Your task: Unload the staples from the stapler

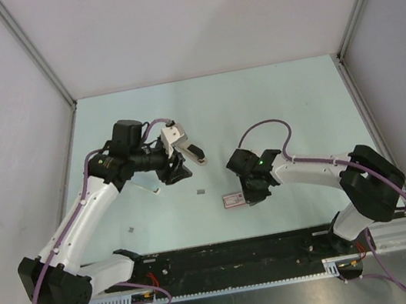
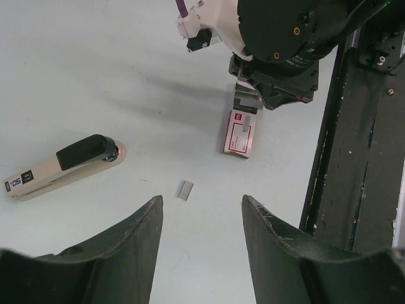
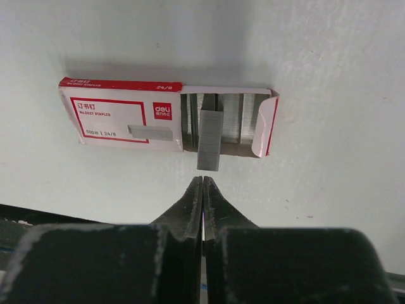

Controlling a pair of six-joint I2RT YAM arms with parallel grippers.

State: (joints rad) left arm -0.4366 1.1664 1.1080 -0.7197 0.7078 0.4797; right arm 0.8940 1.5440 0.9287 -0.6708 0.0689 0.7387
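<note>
The stapler (image 2: 60, 166), pale front and black rear, lies on the table and shows at the left of the left wrist view; from above the stapler (image 1: 185, 146) sits just beyond my left gripper (image 1: 178, 173). That left gripper (image 2: 202, 202) is open and empty, and a short strip of staples (image 2: 185, 190) lies on the table ahead of it. My right gripper (image 3: 202, 180) is shut on nothing. Its tips stop just short of another strip of staples (image 3: 209, 139), which sticks out of the open end of a staple box.
The red-and-white staple box (image 3: 120, 120) lies flat under the right gripper (image 1: 248, 195), seen from above as the box (image 1: 233, 199). Loose staple strips (image 1: 131, 229) lie at mid-table (image 1: 201, 191) and near the left arm. A black rail (image 1: 236, 256) runs along the near edge.
</note>
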